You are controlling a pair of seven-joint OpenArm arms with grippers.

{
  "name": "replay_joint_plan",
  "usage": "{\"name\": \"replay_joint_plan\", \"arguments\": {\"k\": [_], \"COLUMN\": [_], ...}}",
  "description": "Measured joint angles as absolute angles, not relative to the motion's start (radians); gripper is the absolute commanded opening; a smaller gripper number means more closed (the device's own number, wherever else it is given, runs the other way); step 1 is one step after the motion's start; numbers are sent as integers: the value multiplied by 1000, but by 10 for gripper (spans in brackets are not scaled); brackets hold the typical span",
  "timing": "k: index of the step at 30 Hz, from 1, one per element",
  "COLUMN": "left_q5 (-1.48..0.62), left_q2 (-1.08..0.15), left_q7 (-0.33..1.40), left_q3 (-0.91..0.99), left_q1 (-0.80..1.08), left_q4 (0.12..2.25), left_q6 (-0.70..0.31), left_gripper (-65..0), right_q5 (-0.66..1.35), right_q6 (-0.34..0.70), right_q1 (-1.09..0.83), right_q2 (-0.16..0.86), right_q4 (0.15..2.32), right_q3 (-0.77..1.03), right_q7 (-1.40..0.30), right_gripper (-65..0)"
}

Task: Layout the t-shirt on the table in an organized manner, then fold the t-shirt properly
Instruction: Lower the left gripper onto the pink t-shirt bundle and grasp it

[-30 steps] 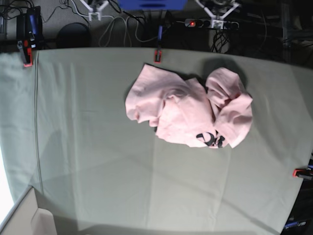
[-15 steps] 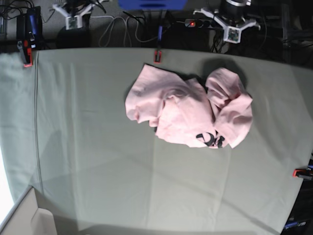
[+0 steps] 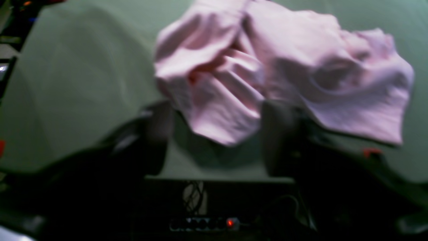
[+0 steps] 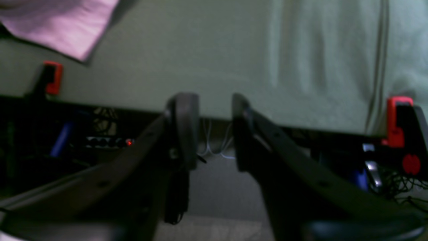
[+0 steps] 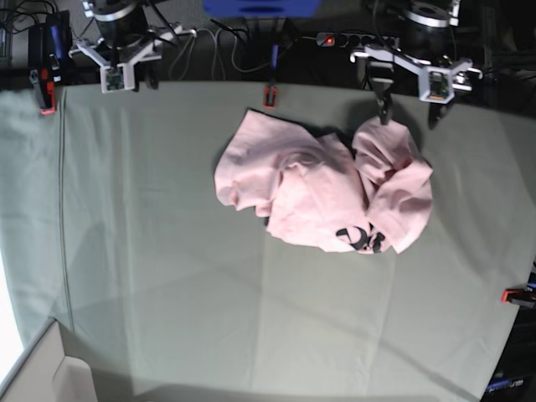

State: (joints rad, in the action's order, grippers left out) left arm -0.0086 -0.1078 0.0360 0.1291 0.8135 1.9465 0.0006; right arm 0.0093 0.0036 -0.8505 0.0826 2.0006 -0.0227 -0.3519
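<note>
T-shirt (image 5: 322, 188) crumpled in heap on table (image 5: 167, 268) — unfolded. Left gripper (image 3: 215, 134) spread wide, holding nothing, just beside shirt. Right gripper (image 4: 214, 129) parted, empty — at table edge.

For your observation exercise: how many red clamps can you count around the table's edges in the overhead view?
3. One red clamp at the far left corner, one mid-way along the far edge near the t-shirt, one at the right edge. Others may sit outside the frame.
</note>
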Motion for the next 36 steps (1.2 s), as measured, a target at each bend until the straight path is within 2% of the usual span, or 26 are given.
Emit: {"name": "replay_joint_plan", "arguments": {"k": [4, 6, 17, 24, 30, 33, 36], "left_q5": [-9, -9, -8, -14, -160, -187, -190], "left_q2": [-65, -45, -3, -3, -23, -45, -44], "left_q7": [30, 27, 34, 33, 34, 40, 28], "left_q3": [178, 192, 196, 197, 200, 212, 212], "left_q1": [726, 684, 569, 554, 553, 533, 523], "left_q4": [1884, 1829, 1644, 1610, 1612, 1609, 1610], "left_q6": [2, -1, 2, 4, 2, 5, 4], "left_gripper": [-192, -190, -191, -192, -194, -257, -381], "right_q5": [8, 9, 9, 9, 9, 9, 9], "right_q6": [4, 4, 4, 4, 4, 4, 4], "right_q1": [-852, -848, -849, -838, -829, -826, -815], "right_q2": [83, 83, 85, 85, 85, 85, 85], "right_q4": [2001, 2001, 2001, 2000, 1985, 1983, 1982], "right_q3": [-34, -41, -44, -44, -44, -44, -44], "right_q7": [-359, -359, -363, -368, -367, -368, -367], "right_gripper": [-379, -373, -376, -377, -377, -377, -377]}}
